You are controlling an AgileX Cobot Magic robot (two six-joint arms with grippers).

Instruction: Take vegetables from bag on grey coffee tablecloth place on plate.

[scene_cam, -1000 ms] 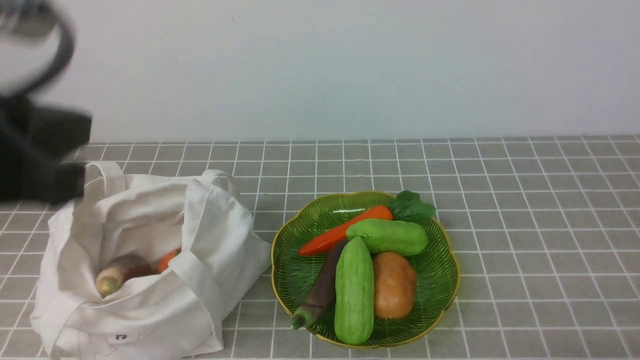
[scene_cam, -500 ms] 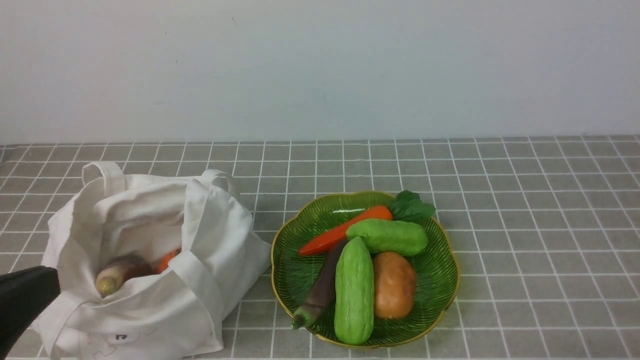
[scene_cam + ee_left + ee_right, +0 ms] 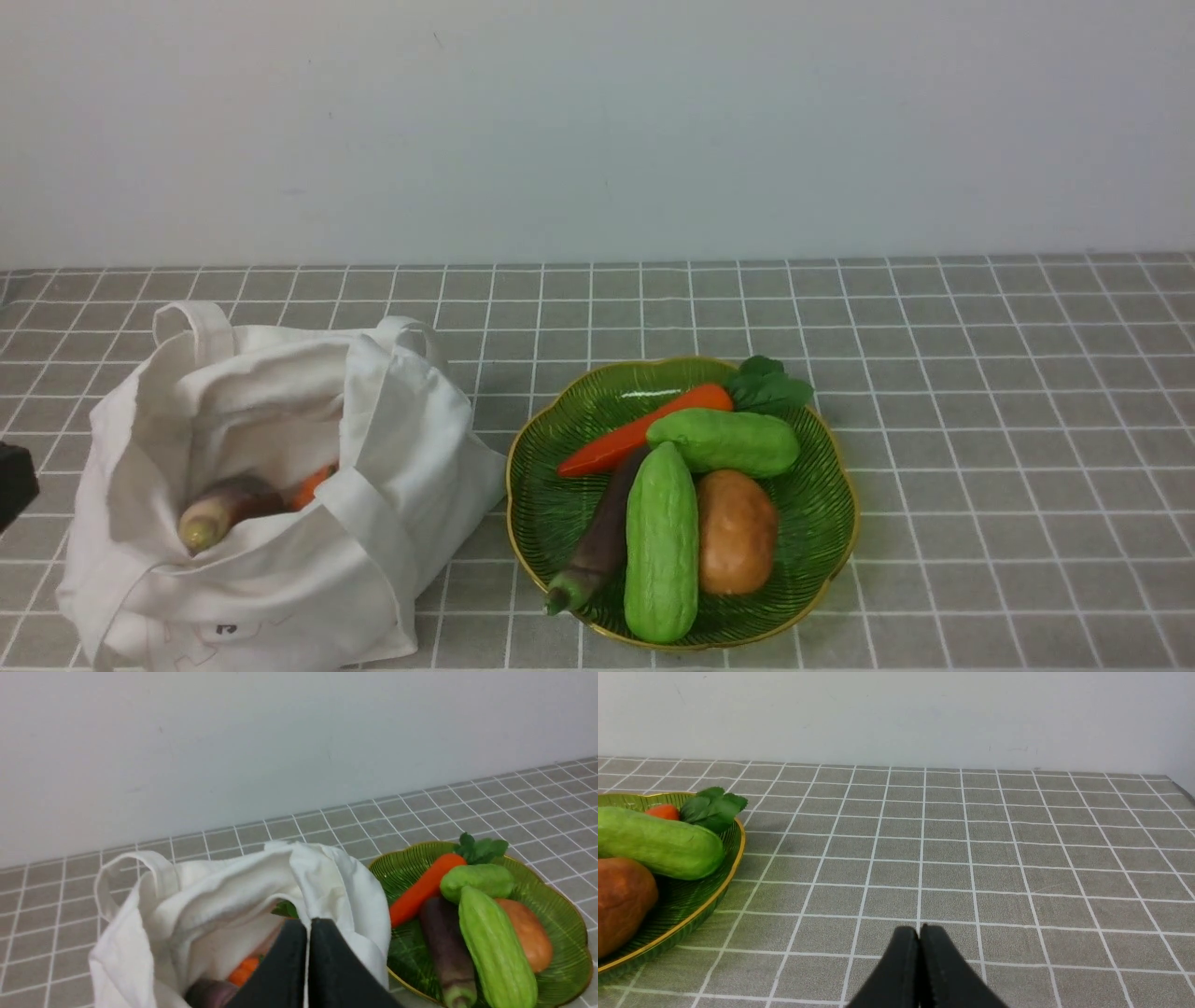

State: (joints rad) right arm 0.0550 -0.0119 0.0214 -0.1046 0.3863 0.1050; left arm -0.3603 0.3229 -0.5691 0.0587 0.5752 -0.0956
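The white bag (image 3: 280,485) sits open at the front left of the grey tablecloth (image 3: 980,420). Inside it lie a purple-and-cream root (image 3: 224,509) and an orange piece (image 3: 310,485). The green plate (image 3: 822,485) to its right holds two pale green gourds (image 3: 661,546), an orange carrot (image 3: 644,427), a purple root (image 3: 602,541) and a brown potato (image 3: 738,532). My left gripper (image 3: 308,926) is shut and empty, near the bag's mouth (image 3: 224,914); only a dark corner of it (image 3: 11,481) shows at the front view's left edge. My right gripper (image 3: 919,933) is shut and empty over the cloth, right of the plate (image 3: 733,858).
A plain white wall (image 3: 597,131) closes off the back of the table. The bag's strap handles (image 3: 191,322) stand up at its far side. Green leaves (image 3: 767,385) of the carrot hang over the plate's far rim.
My left arm has dropped from high at the upper left and pulled back to the left edge of the front view. The bag, plate and vegetables have not moved.
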